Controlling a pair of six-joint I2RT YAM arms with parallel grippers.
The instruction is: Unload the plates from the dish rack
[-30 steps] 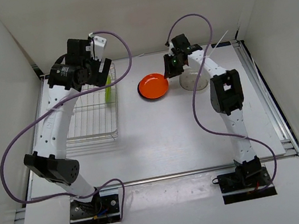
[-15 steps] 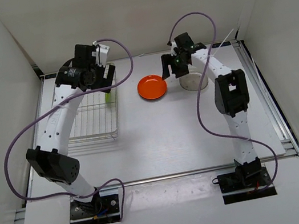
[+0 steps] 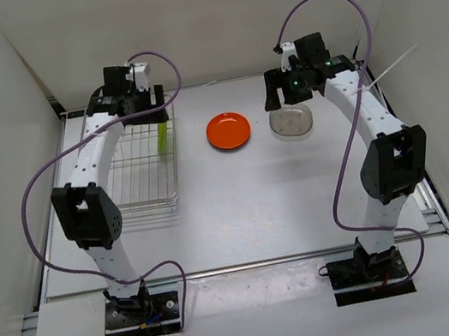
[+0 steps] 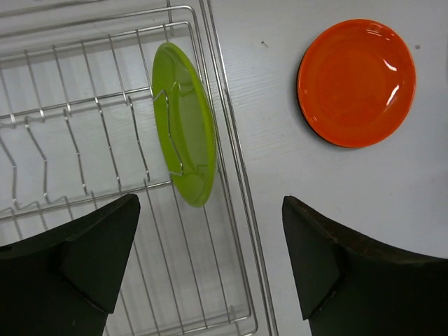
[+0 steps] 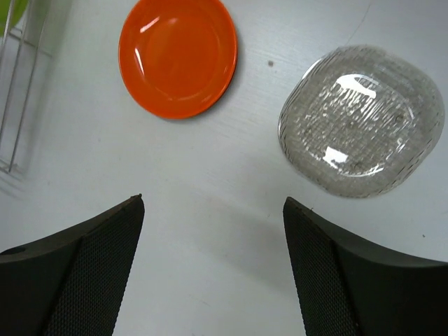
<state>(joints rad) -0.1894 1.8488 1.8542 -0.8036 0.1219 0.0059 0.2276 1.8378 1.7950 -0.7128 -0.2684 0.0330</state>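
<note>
Top and wrist views of two arms over a white tabletop (image 3: 256, 197). The dish rack (image 3: 134, 171) sits on the left half of the tabletop. One lime green plate (image 4: 183, 133) stands on edge among its wires, close against the rack's right-hand side wall and towards the far end. The orange-red plate (image 3: 228, 130) lies flat on the tabletop, just right of the rack and apart from it. The clear plate (image 5: 360, 120) lies flat further right, near the orange-red plate but not touching it. The left hand (image 4: 210, 210) hangs above the far right part of the rack, over the lime green plate; its fingers are spread wide and hold nothing. The right hand (image 5: 213, 203) hangs above the tabletop at the far-left edge of the clear plate. Its wrist view takes in both flat plates. Its fingers too are spread wide, with nothing between them.
</note>
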